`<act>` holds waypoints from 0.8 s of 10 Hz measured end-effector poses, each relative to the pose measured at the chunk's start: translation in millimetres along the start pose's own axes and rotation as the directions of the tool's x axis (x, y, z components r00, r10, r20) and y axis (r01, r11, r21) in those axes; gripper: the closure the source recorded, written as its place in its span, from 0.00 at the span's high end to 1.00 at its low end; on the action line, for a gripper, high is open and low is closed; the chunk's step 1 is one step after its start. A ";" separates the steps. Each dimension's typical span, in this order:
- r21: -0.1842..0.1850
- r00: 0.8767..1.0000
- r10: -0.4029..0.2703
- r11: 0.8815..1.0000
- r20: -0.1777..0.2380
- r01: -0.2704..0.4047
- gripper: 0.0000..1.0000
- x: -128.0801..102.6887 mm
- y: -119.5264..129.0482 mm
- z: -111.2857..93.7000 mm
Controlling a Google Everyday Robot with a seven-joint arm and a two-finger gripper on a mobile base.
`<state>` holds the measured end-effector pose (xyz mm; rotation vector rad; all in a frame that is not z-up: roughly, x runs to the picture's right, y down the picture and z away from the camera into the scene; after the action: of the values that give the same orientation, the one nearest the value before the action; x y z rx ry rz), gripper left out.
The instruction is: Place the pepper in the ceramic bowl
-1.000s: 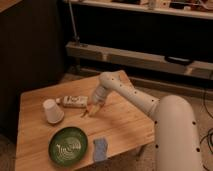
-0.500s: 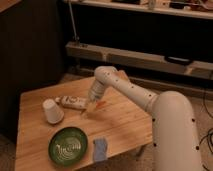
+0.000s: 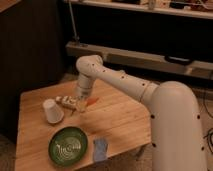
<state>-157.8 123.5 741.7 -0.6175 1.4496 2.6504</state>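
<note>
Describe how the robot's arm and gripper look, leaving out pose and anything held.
The arm is glossy white, built of thick rounded tubular segments with small dark dots along the shell, widening into a bulky white body. The gripper, well above the table, looks pale and narrow. No loose cables show.

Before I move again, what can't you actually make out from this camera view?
- pincer: well above the table; its finger state is not readable against the bottle.
- pepper: partly covered by the pincer; whether it is gripped or just lying there is unclear.
- Blue object beside the ceramic bowl: too blurred to identify.
</note>
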 end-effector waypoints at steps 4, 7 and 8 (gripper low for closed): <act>0.151 0.996 0.004 0.988 -0.091 0.010 0.12 36.4 -81.1 36.2; 0.251 0.988 -0.048 0.964 -0.145 0.083 0.43 54.8 -117.6 57.3; 0.265 0.986 -0.067 0.958 -0.156 0.107 0.52 55.1 -122.1 63.1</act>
<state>-199.3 235.5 654.2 -0.8377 1.7413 2.3234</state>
